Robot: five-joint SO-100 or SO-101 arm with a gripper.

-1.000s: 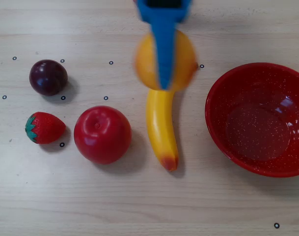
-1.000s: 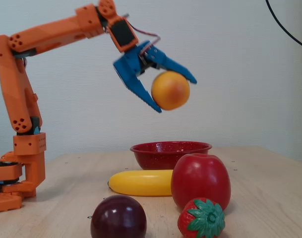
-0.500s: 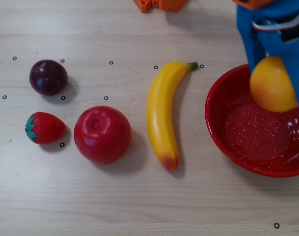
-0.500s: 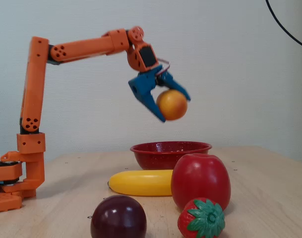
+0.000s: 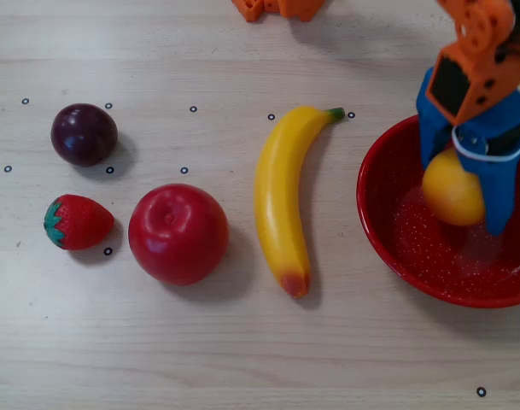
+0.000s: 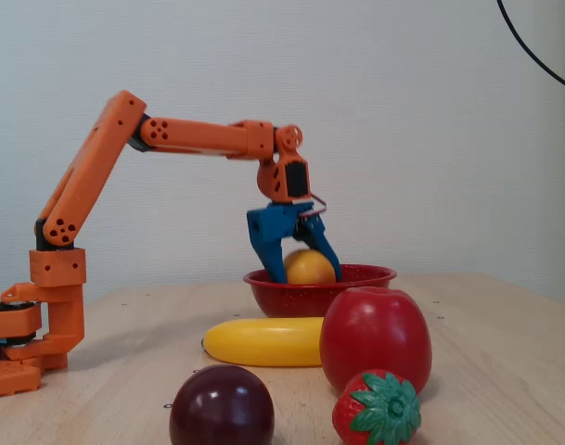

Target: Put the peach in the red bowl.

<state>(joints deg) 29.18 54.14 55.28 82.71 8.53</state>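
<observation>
Gripper [image 5: 464, 201] is over the red bowl [image 5: 388, 231], blue fingers [image 5: 499, 192] spread about one peach-width, one on each side of the peach [image 5: 452, 190]. Fingers touch the fruit on both sides, so it looks clamped. In the fixed view the gripper [image 6: 305, 264] holds the peach [image 6: 310, 268] with its lower part below the rim of the bowl [image 6: 356, 292]; whether the peach rests on the bowl floor cannot be told.

Arm [image 6: 87, 176] reaches from its orange base at the left of the fixed view, forearm roughly level, wrist pointing down into the bowl.

Rest of the table [image 5: 242, 342], overhead view: banana [image 5: 281, 201] lies just left of the bowl, near but apart. Apple [image 5: 178, 232] left of the banana. Strawberry [image 5: 76, 221] just left of the apple. Plum [image 5: 84, 133] behind the strawberry, apart from it. None of these touch the gripper or sit between it and the bowl.
</observation>
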